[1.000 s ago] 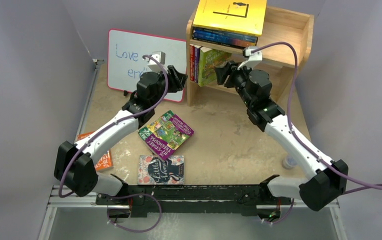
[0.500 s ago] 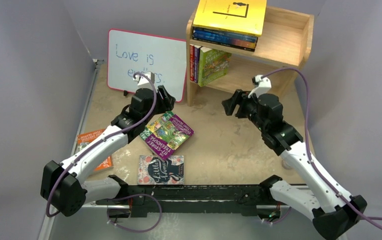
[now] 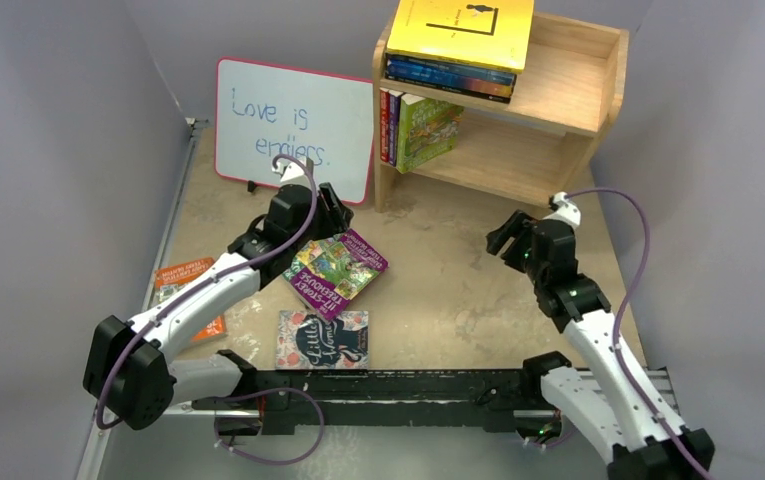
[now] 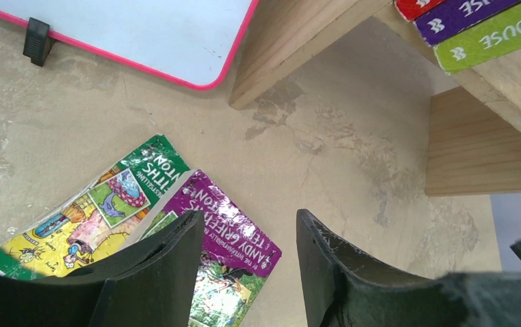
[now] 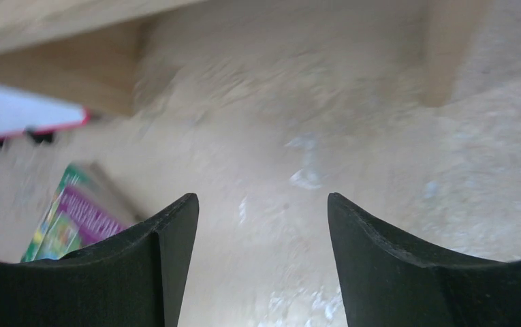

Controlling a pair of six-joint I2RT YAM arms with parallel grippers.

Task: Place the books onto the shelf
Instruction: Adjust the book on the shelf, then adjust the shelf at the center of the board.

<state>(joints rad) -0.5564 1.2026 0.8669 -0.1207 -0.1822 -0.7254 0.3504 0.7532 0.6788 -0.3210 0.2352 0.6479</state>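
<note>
Since purple book (image 3: 336,270) lies flat on the surface, left gripper (image 3: 330,208) hovers over it, fingers parted, empty; right gripper (image 3: 505,238) likewise released.

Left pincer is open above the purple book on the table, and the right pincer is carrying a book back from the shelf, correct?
Not quite. The left pincer is open above the purple book, but the right pincer carries nothing: the right wrist view shows only bare table between its open jaws, away from the shelf.
</note>
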